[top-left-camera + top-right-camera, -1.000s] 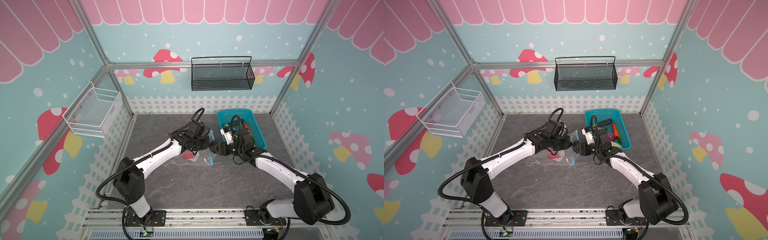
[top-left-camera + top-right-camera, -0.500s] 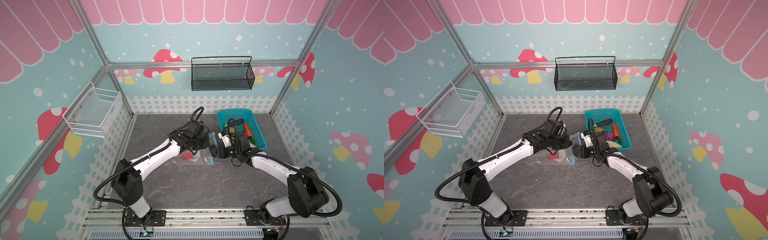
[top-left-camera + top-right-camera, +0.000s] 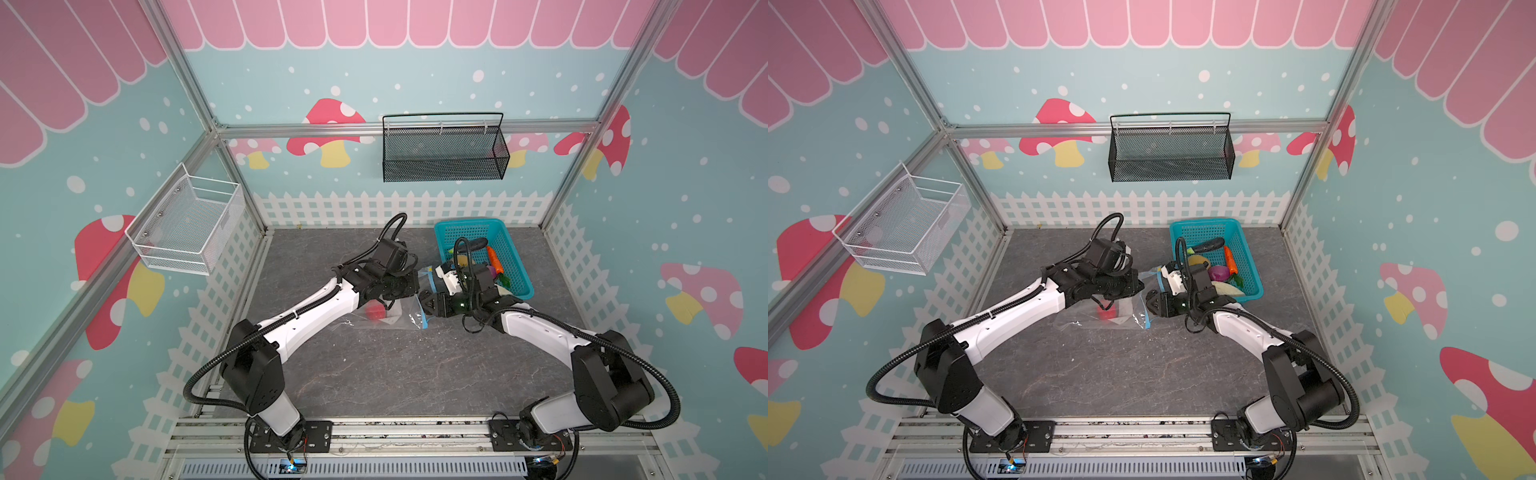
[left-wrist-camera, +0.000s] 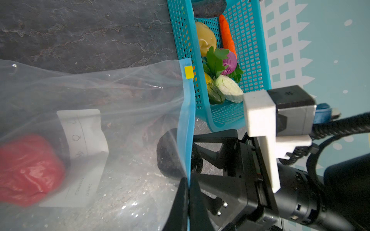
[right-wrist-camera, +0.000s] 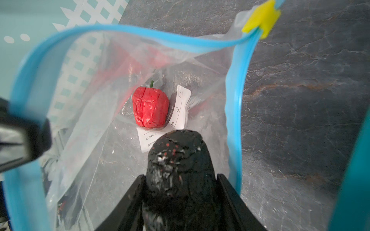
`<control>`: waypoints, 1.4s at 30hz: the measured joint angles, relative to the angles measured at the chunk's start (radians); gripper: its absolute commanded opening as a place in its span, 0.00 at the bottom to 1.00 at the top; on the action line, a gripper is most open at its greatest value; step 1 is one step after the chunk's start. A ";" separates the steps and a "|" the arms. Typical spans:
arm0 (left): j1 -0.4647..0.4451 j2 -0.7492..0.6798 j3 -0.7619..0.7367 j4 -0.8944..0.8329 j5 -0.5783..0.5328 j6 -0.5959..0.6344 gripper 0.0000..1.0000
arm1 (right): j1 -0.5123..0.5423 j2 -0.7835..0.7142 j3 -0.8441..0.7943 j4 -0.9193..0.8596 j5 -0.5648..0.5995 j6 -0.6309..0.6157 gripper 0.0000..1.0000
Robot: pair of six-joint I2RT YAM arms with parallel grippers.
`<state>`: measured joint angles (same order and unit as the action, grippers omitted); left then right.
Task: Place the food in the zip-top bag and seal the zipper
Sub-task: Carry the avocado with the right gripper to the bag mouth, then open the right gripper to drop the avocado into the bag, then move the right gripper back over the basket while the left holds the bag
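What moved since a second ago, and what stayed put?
The right claw, gripping a dark lumpy toy, edged slightly toward the bag; the toy now sits in its open mouth. Nothing was grabbed or dropped. The left claw stayed pinched on the bag's blue edge. The red toy inside and the basket did not move.

Clear zip-top bag (image 5: 84, 124) gapes — red food piece (image 5: 150, 108) inside, dark lumpy piece (image 5: 176, 160) at its mouth; blue zipper (image 5: 233, 120) unsealed.

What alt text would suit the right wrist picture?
Black jaws hold a dark lumpy toy at the open mouth of a clear zip-top bag, where a red toy lies beside a white label. A yellow slider sits on its blue zipper.
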<state>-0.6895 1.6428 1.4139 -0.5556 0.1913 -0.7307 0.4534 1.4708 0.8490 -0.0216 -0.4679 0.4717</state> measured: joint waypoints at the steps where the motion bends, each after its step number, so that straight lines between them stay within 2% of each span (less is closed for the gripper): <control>1: 0.000 0.000 0.000 0.000 0.000 0.000 0.00 | 0.000 0.000 0.000 0.000 0.001 -0.001 0.56; 16: -0.001 0.000 0.000 0.000 0.000 0.000 0.00 | 0.000 0.000 0.000 0.000 0.006 -0.008 0.68; 27: -0.001 0.000 0.000 0.000 0.000 0.000 0.00 | 0.000 -0.008 0.000 -0.009 0.016 -0.008 0.68; 33: -0.001 0.000 0.000 0.000 -0.001 0.001 0.00 | -0.003 -0.096 0.028 -0.083 0.080 -0.033 0.67; 37: -0.001 0.000 0.000 0.000 -0.001 0.001 0.00 | -0.038 -0.132 0.112 -0.153 0.137 -0.072 0.67; 42: -0.001 0.000 0.000 0.000 0.000 0.001 0.00 | -0.148 -0.148 0.193 -0.202 0.191 -0.117 0.64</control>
<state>-0.6903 1.6428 1.4139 -0.5556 0.1913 -0.7296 0.3050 1.3231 1.0416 -0.2234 -0.2768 0.3550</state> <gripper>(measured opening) 0.049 0.652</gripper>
